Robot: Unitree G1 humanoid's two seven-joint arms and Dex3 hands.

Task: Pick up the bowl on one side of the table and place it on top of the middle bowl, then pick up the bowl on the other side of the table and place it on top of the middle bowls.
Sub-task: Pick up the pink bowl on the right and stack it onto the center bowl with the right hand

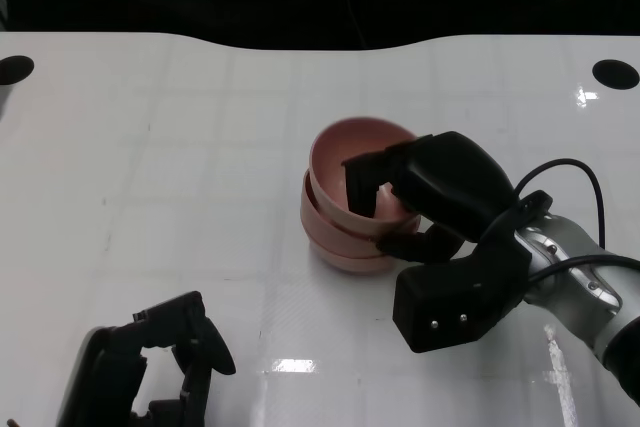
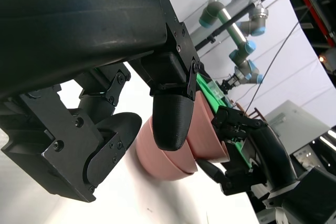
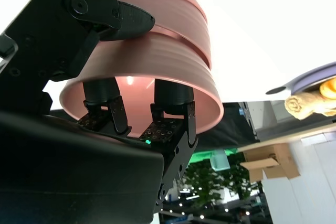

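A stack of pink bowls (image 1: 345,247) stands at the middle of the white table (image 1: 150,147). The top bowl (image 1: 345,152) sits tilted in the stack. My right hand (image 1: 440,187) grips its near right rim. In the right wrist view its fingers (image 3: 168,124) reach inside the top bowl (image 3: 147,61) and the thumb (image 3: 105,17) presses on the outer wall. My left hand (image 1: 150,362) lies at the front left, well away from the stack, fingers nearly closed and holding nothing. The left wrist view shows the bowls (image 2: 157,161) beyond that hand's fingertips (image 2: 170,119), with the right hand (image 2: 247,145) on them.
Round black holes mark the table's far corners (image 1: 14,69) (image 1: 615,73). A black cable (image 1: 570,172) loops over my right forearm. Beyond the far edge it is dark. An industrial robot arm (image 2: 241,24) stands in the background of the left wrist view.
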